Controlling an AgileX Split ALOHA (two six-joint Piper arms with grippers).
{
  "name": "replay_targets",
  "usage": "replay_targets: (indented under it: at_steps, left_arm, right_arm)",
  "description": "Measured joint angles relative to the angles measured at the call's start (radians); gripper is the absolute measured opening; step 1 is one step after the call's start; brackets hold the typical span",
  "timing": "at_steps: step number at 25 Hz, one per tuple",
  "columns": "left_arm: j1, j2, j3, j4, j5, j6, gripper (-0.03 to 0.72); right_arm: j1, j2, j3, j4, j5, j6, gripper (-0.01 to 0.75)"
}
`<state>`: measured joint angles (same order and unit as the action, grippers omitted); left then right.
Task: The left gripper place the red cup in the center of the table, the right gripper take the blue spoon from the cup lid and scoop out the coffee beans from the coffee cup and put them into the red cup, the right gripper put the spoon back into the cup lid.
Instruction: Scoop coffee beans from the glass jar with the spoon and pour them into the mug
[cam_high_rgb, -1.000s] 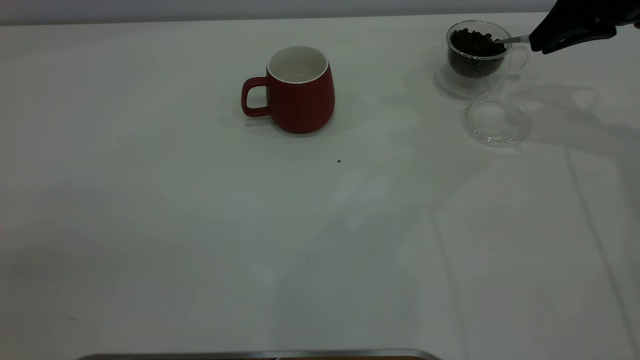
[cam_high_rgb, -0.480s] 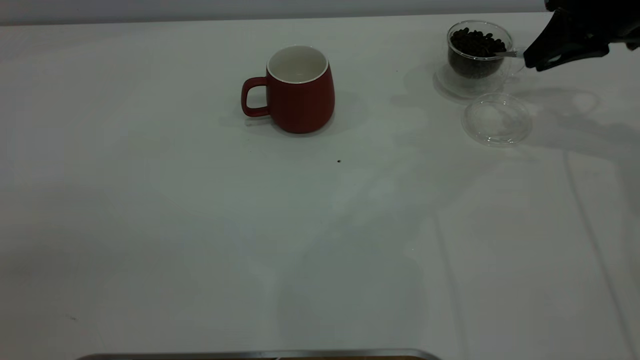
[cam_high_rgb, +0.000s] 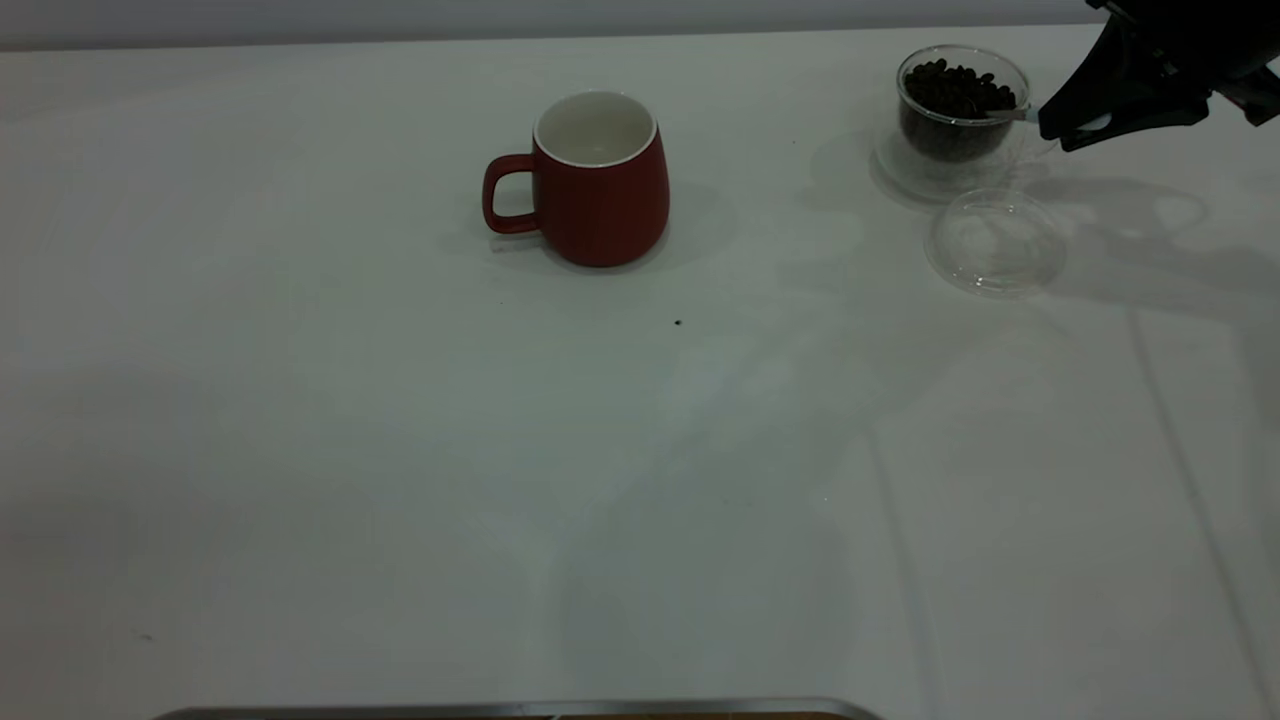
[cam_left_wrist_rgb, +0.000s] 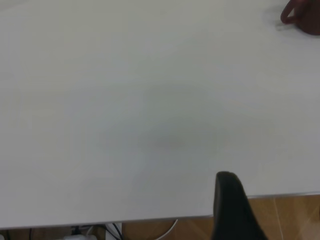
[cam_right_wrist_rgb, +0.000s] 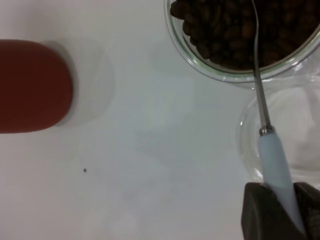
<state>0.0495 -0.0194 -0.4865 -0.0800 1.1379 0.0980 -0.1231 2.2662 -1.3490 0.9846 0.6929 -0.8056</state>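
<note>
Dim, even overhead light; large plain white worktop (cam_high_rgb: 400, 450) reads grey. Soft arm shadows fall across right side. No glare. Left wrist view hazy; right wrist view slightly soft.

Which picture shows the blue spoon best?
The right wrist view: the blue spoon shows its pale handle and steel neck reaching the coffee beans. The exterior view shows only a sliver; the left wrist view shows none.
</note>
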Motion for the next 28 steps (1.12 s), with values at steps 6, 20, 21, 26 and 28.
replay_targets:
  at_steps: [6, 20, 21, 26, 28]
  left_arm:
    - [0.0, 0.0, 0.0, 0.0, 0.0, 0.0, 0.476]
    - [0.0, 0.0, 0.0, 0.0, 0.0, 0.0, 0.476]
    - [0.0, 0.0, 0.0, 0.0, 0.0, 0.0, 0.476]
    - [0.0, 0.0, 0.0, 0.0, 0.0, -0.001, 0.476]
    - [0.0, 0.0, 0.0, 0.0, 0.0, -0.002, 0.476]
  right_arm:
    - [0.0, 0.003, 0.0, 0.039, 0.019, 0.005, 0.11]
    - [-0.017, 0.005, 0.0, 0.06, 0.066, 0.019, 0.11]
    - [-0.023, 0.009, 0.0, 0.064, 0.068, 0.02, 0.11]
    - [-0.036, 0.034, -0.001, 0.093, 0.092, 0.021, 0.11]
    - [-0.036, 0.038, -0.001, 0.109, 0.097, 0.017, 0.11]
